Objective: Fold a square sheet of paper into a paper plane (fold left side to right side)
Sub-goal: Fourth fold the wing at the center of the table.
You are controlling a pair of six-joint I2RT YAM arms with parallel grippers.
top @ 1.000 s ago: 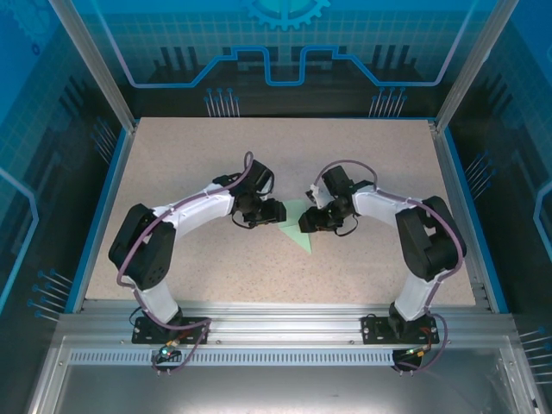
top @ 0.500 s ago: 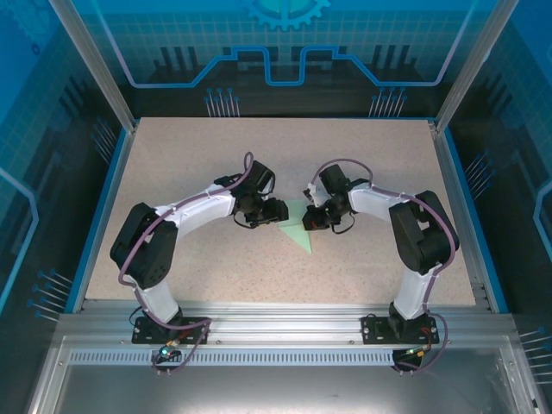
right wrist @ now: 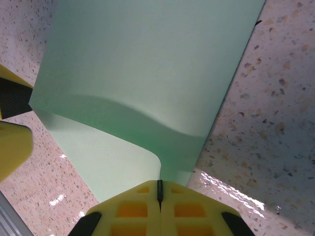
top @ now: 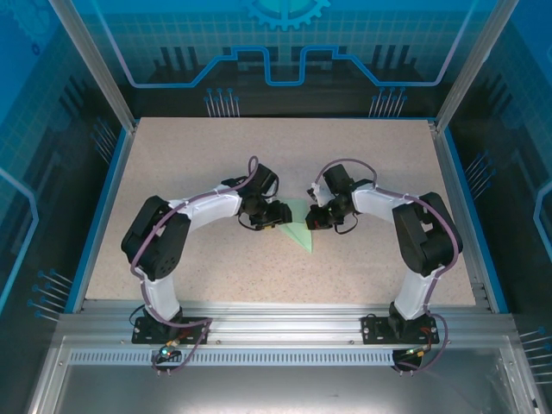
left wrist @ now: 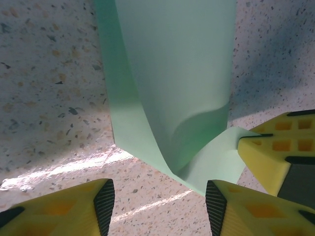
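Observation:
The pale mint-green sheet of paper point(top: 301, 233) lies mid-table, folded into a wedge whose point faces the near edge. My right gripper point(top: 311, 222) sits at its right side and is shut on a lifted flap of the paper point(right wrist: 147, 64), which curls up into the closed fingertips point(right wrist: 158, 189). At the paper's left side my left gripper point(top: 279, 216) is open. Its yellow fingers point(left wrist: 74, 209) straddle bare table just short of the paper's near corner point(left wrist: 216, 162). In the left wrist view the paper point(left wrist: 172, 73) bulges upward, and the right gripper's fingers point(left wrist: 278, 147) pinch its corner.
The speckled beige table point(top: 190, 164) has a blue raised border point(top: 99, 216) and an aluminium rail point(top: 276, 315) along the near edge. Both arms bend inward, their grippers close together over the paper. Open tabletop lies behind and to both sides.
My right gripper has shut on the paper's flap and lifted it slightly. My left gripper has shifted right, closer to the paper, and stays open.

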